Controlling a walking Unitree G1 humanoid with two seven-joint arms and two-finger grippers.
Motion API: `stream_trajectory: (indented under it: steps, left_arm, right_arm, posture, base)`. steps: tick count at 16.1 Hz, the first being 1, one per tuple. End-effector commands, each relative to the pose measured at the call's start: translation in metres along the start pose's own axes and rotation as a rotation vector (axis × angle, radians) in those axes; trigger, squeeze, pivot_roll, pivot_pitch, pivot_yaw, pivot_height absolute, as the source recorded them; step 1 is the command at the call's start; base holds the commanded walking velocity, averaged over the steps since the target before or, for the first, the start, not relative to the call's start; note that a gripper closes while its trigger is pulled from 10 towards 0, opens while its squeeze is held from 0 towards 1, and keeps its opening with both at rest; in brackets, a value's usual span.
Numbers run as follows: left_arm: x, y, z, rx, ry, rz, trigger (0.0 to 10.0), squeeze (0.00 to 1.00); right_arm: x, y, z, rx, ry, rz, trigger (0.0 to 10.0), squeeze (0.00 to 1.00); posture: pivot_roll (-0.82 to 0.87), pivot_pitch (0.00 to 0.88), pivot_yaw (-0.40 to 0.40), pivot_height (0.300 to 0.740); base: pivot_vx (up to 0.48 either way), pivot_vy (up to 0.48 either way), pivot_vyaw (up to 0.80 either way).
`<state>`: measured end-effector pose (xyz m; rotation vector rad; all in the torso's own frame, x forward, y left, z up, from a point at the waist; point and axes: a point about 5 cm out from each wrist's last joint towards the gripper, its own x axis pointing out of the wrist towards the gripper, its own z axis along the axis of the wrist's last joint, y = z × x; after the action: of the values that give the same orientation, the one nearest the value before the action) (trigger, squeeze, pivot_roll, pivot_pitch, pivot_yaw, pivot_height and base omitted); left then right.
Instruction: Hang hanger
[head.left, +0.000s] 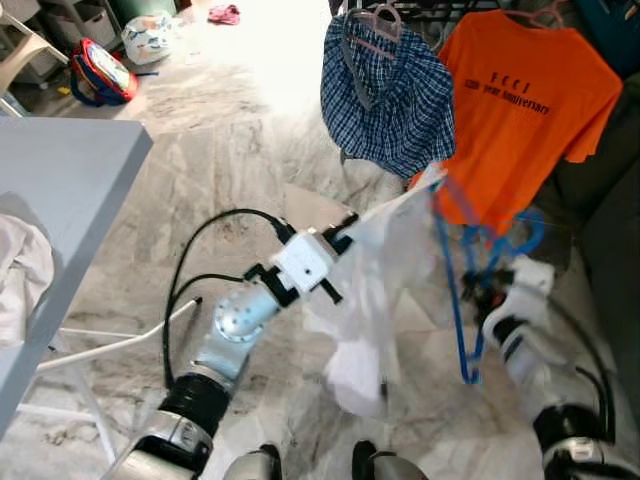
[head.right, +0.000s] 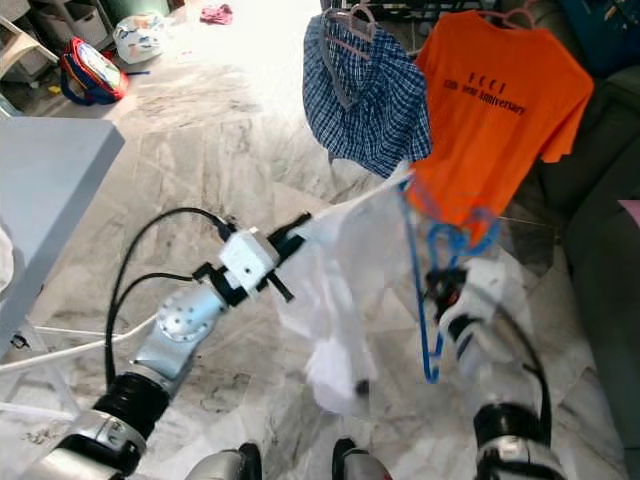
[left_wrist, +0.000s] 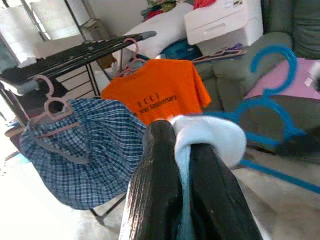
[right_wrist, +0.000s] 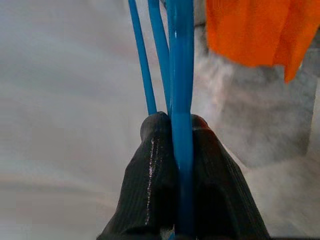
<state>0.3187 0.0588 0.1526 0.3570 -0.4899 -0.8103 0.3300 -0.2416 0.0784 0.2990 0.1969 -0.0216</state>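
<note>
Right claw (right_wrist: 181, 145): gripping thin blue plastic hanger (head.left: 465, 300).
Left claw (left_wrist: 182, 165): pinching sheer white garment (head.left: 370, 290).
Advice: keeping hook upright, working hanger into white garment.

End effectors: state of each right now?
Left end effector: shut on white garment.
Right end effector: shut on blue hanger.

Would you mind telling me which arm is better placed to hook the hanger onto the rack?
Right: the right gripper clamps the blue hanger; the left gripper only pinches the white garment.
</note>
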Motion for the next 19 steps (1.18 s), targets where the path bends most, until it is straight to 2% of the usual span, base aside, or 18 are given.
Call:
stream_trajectory:
  steps: [1, 4, 6, 7, 8, 10, 11, 13, 14, 16, 19]
  left_arm:
    - [-0.003, -0.007, 0.002, 0.012, -0.019, -0.036, 10.0, 0.0]
    - [-0.007, -0.014, -0.007, 0.043, 0.024, -0.052, 10.0, 0.0]
    - [-0.008, -0.013, -0.008, 0.059, 0.037, -0.046, 10.0, 0.0]
    - [-0.008, -0.012, -0.011, 0.091, 0.059, -0.05, 10.0, 0.0]
    - [-0.009, -0.011, -0.013, 0.107, 0.073, -0.051, 10.0, 0.0]
    - [-0.01, -0.005, -0.015, 0.14, 0.097, -0.024, 10.0, 0.0]
    - [-0.01, 0.0, -0.016, 0.155, 0.109, -0.013, 10.0, 0.0]
    - [-0.01, 0.011, -0.017, 0.197, 0.12, 0.017, 10.0, 0.0]
    - [-0.01, 0.015, -0.017, 0.211, 0.121, 0.033, 10.0, 0.0]
    - [-0.01, 0.024, -0.017, 0.242, 0.132, 0.065, 10.0, 0.0]
    - [-0.013, 0.033, -0.019, 0.278, 0.158, 0.093, 10.0, 0.0]
  right_arm:
    - [0.0, -0.011, 0.015, 0.144, -0.073, -0.085, 10.0, 0.0]
    - [0.004, 0.007, 0.04, 0.256, -0.172, 0.021, 10.0, 0.0]
    - [0.001, 0.02, 0.046, 0.27, -0.194, 0.123, 10.0, 0.0]
    - [-0.003, 0.031, 0.043, 0.26, -0.164, 0.225, 10.0, 0.0]
    - [-0.008, 0.038, 0.04, 0.187, -0.147, 0.291, 10.0, 0.0]
    - [-0.025, 0.048, 0.019, -0.075, -0.042, 0.448, 10.0, 0.0]
    - [-0.038, 0.049, 0.006, -0.264, 0.023, 0.54, 10.0, 0.0]
    - [-0.054, 0.039, -0.008, -0.446, 0.15, 0.608, 10.0, 0.0]
    - [-0.057, 0.035, -0.01, -0.459, 0.179, 0.618, 10.0, 0.0]
    - [-0.062, 0.026, -0.012, -0.561, 0.225, 0.618, 10.0, 0.0]
    - [-0.066, 0.014, -0.014, -0.627, 0.272, 0.6, 10.0, 0.0]
  posture:
    - [0.01, 0.213, 0.041, 0.74]
    - [0.01, 0.209, 0.037, 0.74]
    - [0.01, 0.21, 0.035, 0.74]
    - [0.01, 0.21, 0.032, 0.74]
    - [0.01, 0.21, 0.031, 0.74]
    - [0.01, 0.21, 0.03, 0.74]
    - [0.0, 0.209, 0.032, 0.74]
    - [0.0, 0.209, 0.033, 0.74]
    - [0.0, 0.209, 0.034, 0.74]
    - [0.0, 0.207, 0.037, 0.74]
    - [0.01, 0.209, 0.04, 0.74]
  base:
    - [0.0, 0.0, 0.0]
    - [0.0, 0.0, 0.0]
    - [0.0, 0.0, 0.0]
    - [0.0, 0.0, 0.0]
    - [0.0, 0.0, 0.0]
    - [0.0, 0.0, 0.0]
    - [0.0, 0.0, 0.0]
    - [0.0, 0.0, 0.0]
    - [0.0, 0.0, 0.0]
    - [0.0, 0.0, 0.0]
    - [0.0, 0.0, 0.0]
